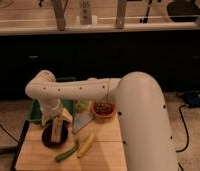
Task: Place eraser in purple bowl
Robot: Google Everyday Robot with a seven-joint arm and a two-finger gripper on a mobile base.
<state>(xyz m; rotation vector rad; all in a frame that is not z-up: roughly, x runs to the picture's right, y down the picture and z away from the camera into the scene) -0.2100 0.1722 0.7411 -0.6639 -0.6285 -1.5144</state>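
Observation:
The purple bowl (pixel 49 140) sits at the left of the wooden table top (pixel 105 142). My gripper (pixel 57 121) hangs straight down over it, at the end of the white arm (pixel 88 90) that reaches in from the right. A pale cream eraser (pixel 56 131) stands upright between the fingers, its lower end down inside the bowl's rim. The gripper is open around the eraser. The eraser and gripper hide part of the bowl's inside.
An orange bowl (pixel 104 110) with dark contents stands right of the gripper, a blue-grey sponge (pixel 82 120) between them. A yellow vegetable (pixel 86 145) and a green one (pixel 66 151) lie in front. A green object (pixel 69 102) stands behind, with a dark counter beyond.

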